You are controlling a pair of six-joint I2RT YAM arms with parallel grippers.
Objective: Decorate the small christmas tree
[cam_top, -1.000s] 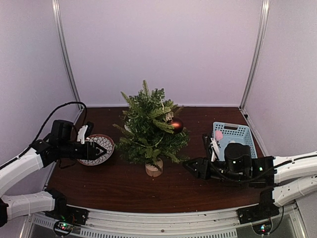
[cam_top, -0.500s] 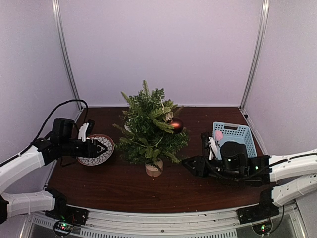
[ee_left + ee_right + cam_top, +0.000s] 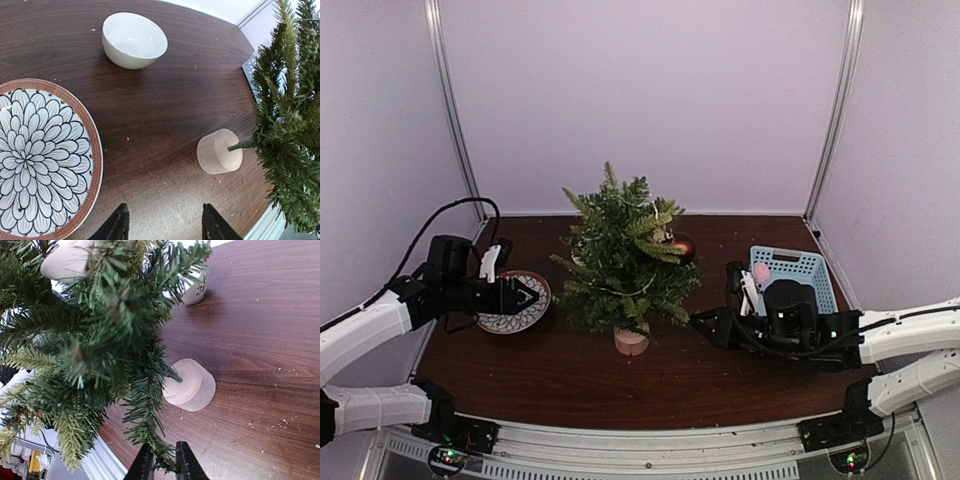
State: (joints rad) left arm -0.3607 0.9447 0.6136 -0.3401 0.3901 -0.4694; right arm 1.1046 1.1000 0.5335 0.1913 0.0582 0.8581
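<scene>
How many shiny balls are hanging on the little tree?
1. A dark red ball hangs on the right side of the small christmas tree. Branches may hide more.

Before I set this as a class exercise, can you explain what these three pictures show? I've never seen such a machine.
Two robot arms are bolted at the near edge of a table. One camera looks down from above and behind; the other two sit on the wrists. On it stand a small christmas tree, a patterned plate, a white bowl and a blue basket. The left jaws hang open near the plate, holding nothing. The right jaws pinch a low branch tip of the tree.
</scene>
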